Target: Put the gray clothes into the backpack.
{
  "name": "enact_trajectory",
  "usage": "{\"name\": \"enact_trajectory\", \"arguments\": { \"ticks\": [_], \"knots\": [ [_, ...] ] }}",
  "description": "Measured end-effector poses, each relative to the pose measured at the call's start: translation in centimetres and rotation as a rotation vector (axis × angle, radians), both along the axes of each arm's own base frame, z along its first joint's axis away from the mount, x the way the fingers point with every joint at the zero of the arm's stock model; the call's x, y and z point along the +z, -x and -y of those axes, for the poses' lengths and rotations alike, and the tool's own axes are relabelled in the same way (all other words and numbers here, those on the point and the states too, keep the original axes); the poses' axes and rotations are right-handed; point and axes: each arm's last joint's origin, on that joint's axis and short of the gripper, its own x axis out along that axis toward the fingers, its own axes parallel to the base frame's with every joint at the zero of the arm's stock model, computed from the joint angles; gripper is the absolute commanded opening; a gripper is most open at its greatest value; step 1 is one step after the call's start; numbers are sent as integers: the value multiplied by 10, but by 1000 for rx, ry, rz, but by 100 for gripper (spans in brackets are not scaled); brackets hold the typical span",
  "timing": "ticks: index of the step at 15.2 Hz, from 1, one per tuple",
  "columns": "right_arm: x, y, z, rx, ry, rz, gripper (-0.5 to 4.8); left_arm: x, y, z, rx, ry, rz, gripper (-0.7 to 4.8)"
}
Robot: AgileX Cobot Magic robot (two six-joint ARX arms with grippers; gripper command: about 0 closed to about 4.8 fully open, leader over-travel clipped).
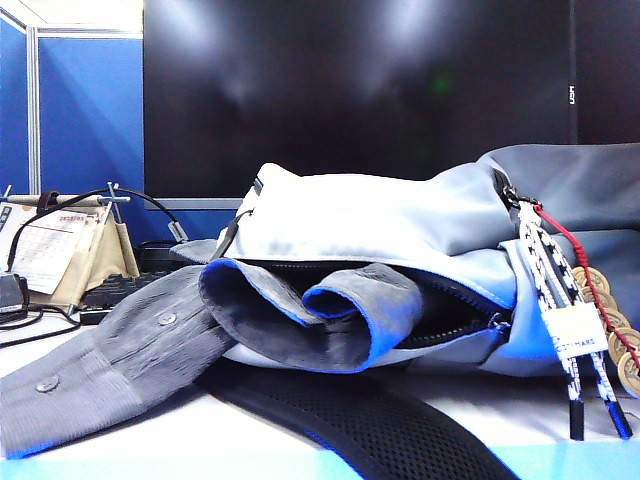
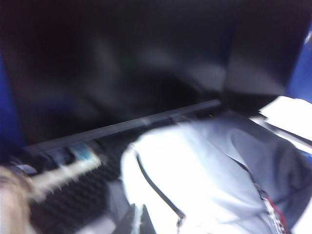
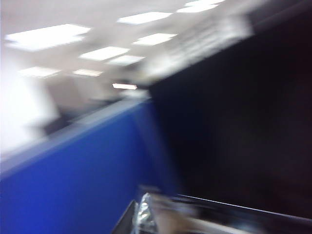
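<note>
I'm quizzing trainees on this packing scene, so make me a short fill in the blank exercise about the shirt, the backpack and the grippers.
1. The gray clothes hang partly out of the backpack's ____ zipper mouth.
2. A cuff with two ____ lies on the table.
3. Beside the backpack hangs a red cord strung with brass ____.
4. Neither gripper appears in the exterior view; both are ____.

Missing words: open; buttons; coins; shut

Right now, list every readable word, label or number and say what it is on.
None reads with certainty.
Tag hanging from the backpack: print too small.
Paper at exterior view's left: too small.
Monitor edge mark: too small.
Wrist views: too blurred; neither left gripper nor right gripper clearly shows.
</note>
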Motion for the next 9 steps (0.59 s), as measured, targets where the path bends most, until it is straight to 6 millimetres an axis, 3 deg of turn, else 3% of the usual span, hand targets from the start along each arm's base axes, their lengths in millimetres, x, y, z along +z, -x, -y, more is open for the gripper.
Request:
{"name": "enact_trajectory", "arguments": {
  "ticks": [2, 5, 8, 9],
  "knots": [
    [-1, 25, 0, -160, 138, 44, -5, -11, 34, -3, 65, 1, 91, -5],
    [-15, 48, 6, -248, 186, 90, -5, -47, 57, -7, 184, 25, 115, -5],
    [-62, 71, 14, -335, 194, 50, -5, -95, 60, -8, 222, 108, 107, -5],
    [-72, 83, 18, -385, 208, 89, -5, -101, 53, -9, 246, 109, 74, -5]
  ]
}}
